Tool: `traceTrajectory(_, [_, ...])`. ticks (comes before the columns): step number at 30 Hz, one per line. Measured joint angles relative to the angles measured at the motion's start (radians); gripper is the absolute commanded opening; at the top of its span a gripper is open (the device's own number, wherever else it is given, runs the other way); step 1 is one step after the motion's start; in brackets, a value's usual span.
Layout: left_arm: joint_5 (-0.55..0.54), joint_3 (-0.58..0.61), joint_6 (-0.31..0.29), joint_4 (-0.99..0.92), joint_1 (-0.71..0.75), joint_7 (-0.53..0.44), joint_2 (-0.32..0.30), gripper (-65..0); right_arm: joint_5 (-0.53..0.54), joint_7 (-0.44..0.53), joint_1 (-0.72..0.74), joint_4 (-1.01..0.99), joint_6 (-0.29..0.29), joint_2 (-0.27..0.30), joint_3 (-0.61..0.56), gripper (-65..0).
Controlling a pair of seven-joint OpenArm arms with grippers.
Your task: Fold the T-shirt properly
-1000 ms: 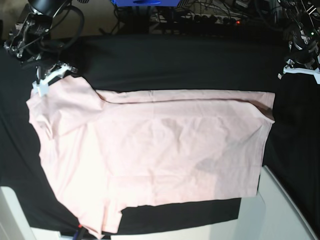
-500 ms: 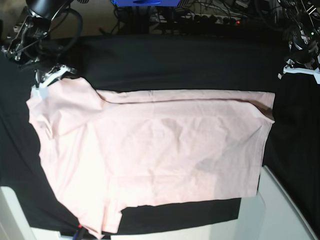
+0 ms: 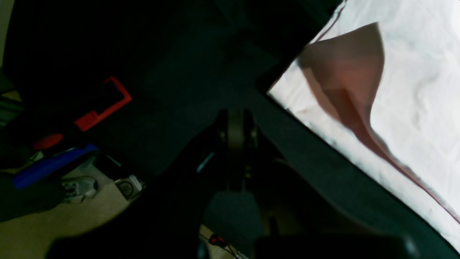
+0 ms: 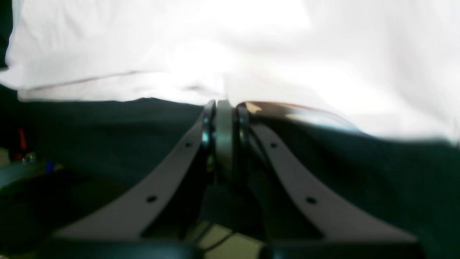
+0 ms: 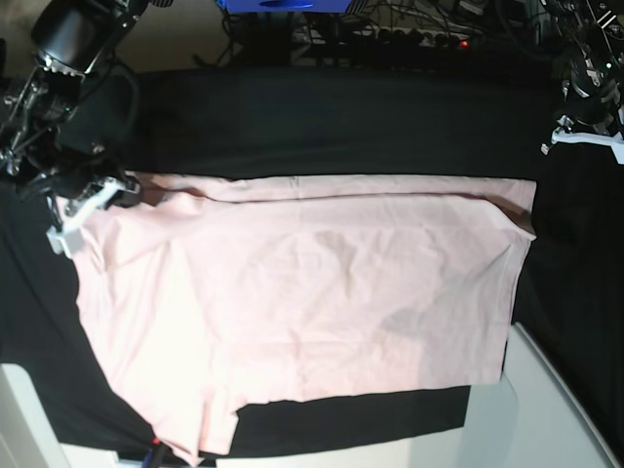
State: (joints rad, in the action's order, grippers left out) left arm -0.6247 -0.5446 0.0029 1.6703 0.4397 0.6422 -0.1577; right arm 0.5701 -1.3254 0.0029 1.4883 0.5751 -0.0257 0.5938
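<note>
The right gripper (image 5: 86,207) sits at the left edge of the cloth (image 5: 341,117) in the base view, its white fingers pinched together on the shirt's (image 5: 312,302) upper-left corner. In the right wrist view the fingers (image 4: 222,122) meet at the pale fabric's (image 4: 251,46) edge, with a fold of the hem raised just beside them; the gripper is clenched on the shirt.

The shirt lies spread across the middle of the black cloth, pale pink, lightly wrinkled, no lettering showing. Its top edge runs nearly straight from the gripped corner to the right corner, with a narrow folded strip along it. The left side slants down toward the front-left corner of the cloth, where a tab of fabric reaches the cloth's front edge. The bottom edge steps up partway along and then runs level to the lower right corner, which lies near the white surface (image 5: 546,409) past the cloth's edge. A small fold is turned over at the upper right corner.

The left gripper (image 5: 583,138) hangs over the right edge of the cloth, well apart from the shirt. In the left wrist view its dark fingers (image 3: 235,133) are pressed together with nothing between them, above bare black cloth, and the shirt's (image 3: 413,90) folded corner lies off to the side.
</note>
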Motion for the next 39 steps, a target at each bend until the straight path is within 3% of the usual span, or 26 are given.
traceTrajectory(5, [0.000,0.000,0.000,0.000,0.001,0.000,0.000,-65.0,-0.001,0.000,0.065,-0.003,-0.003,0.002,-0.094,-65.0])
traceTrajectory(9, [0.000,0.000,0.000,0.000,0.002,0.000,0.002,-65.0,-0.007,0.014,0.121,-0.006,-0.103,0.023,-0.183,-65.0])
traceTrajectory(14, [0.000,0.002,0.000,0.000,0.002,0.000,0.000,-65.0,0.001,0.035,0.190,-0.051,-0.129,0.020,-0.257,-65.0])
traceTrajectory(18, [0.000,0.002,0.000,0.000,0.001,0.000,0.001,-65.0,-0.004,0.052,0.235,-0.157,-0.131,0.026,-0.294,-65.0])
traceTrajectory(26, [0.004,0.001,0.001,-0.001,0.021,0.000,0.002,-65.0,0.001,0.206,0.329,-0.340,-0.132,0.069,-0.437,-65.0])
traceTrajectory(39, [0.003,0.001,0.000,-0.002,0.026,0.000,-0.001,-65.0,0.000,0.351,0.476,-0.600,-0.135,0.081,-0.520,-64.9])
